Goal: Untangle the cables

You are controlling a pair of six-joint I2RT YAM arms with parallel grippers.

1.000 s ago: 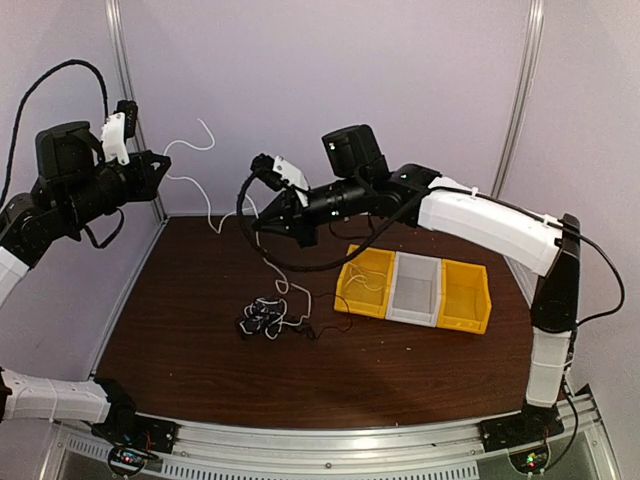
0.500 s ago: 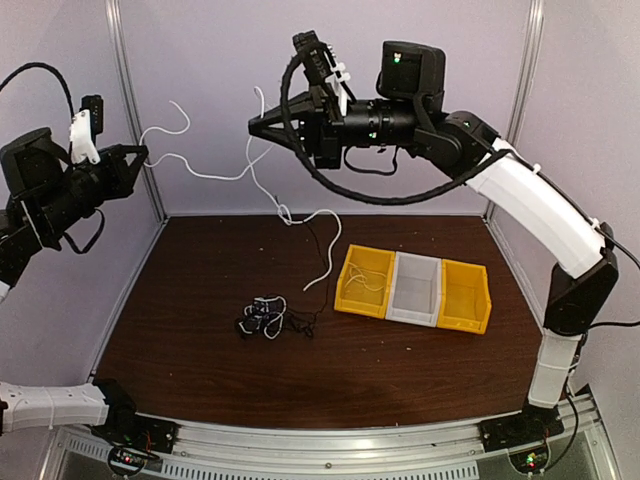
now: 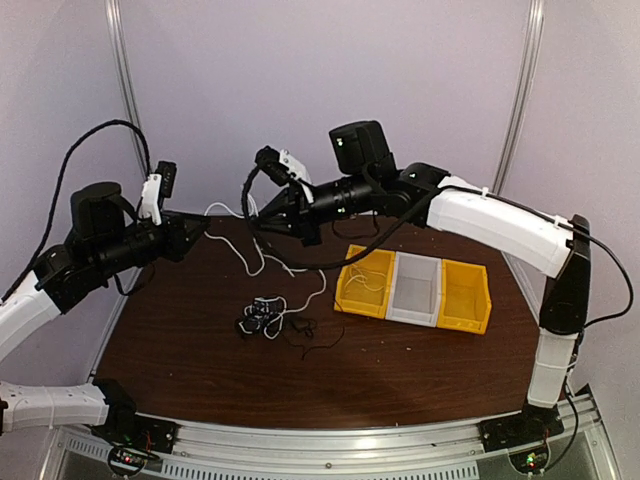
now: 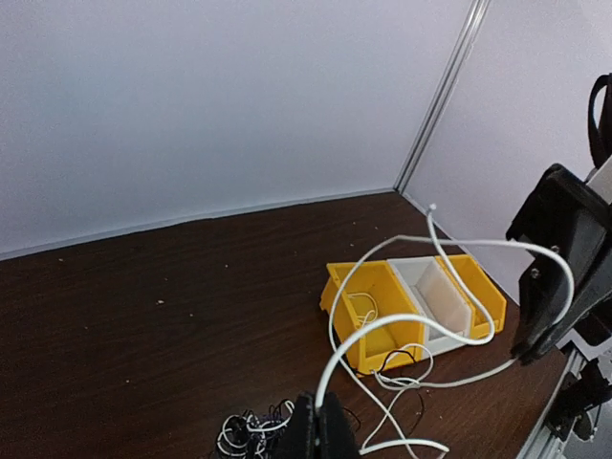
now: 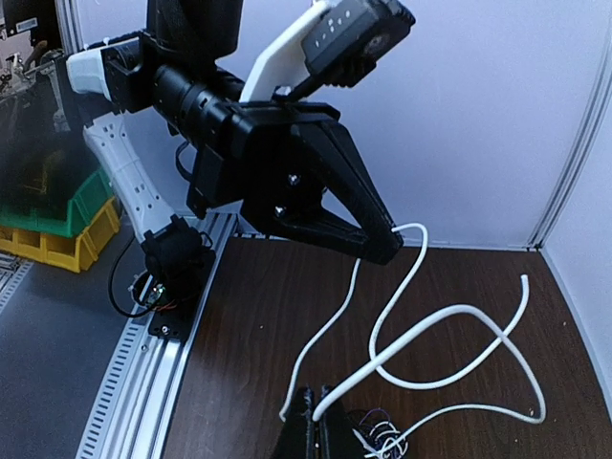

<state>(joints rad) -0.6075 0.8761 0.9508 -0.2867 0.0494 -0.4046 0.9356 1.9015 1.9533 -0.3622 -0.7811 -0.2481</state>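
The white cable (image 3: 258, 258) hangs slack between my two grippers and trails down onto the table. My left gripper (image 3: 203, 237) is shut on one part of it, the cord rising from between the pads (image 4: 316, 401) and looping away (image 4: 405, 316). My right gripper (image 3: 250, 222) is shut on another part of the same cord (image 5: 441, 314), pinched at the jaws (image 5: 316, 390). A knotted clump of dark and white cables (image 3: 262, 318) lies on the table below both grippers, also in the left wrist view (image 4: 251, 435) and the right wrist view (image 5: 378, 435).
A row of three bins stands right of the clump: a yellow one (image 3: 350, 300) with a thin white cord inside, a white one (image 3: 415, 312) and another yellow one (image 3: 465, 318). Metal posts (image 3: 125, 100) and pale walls enclose the back; a rail (image 3: 330, 440) runs along the front.
Both arms have come down from their raised poses of half a second ago and moved closer together. The white cable has gone slack and sunk toward the table.
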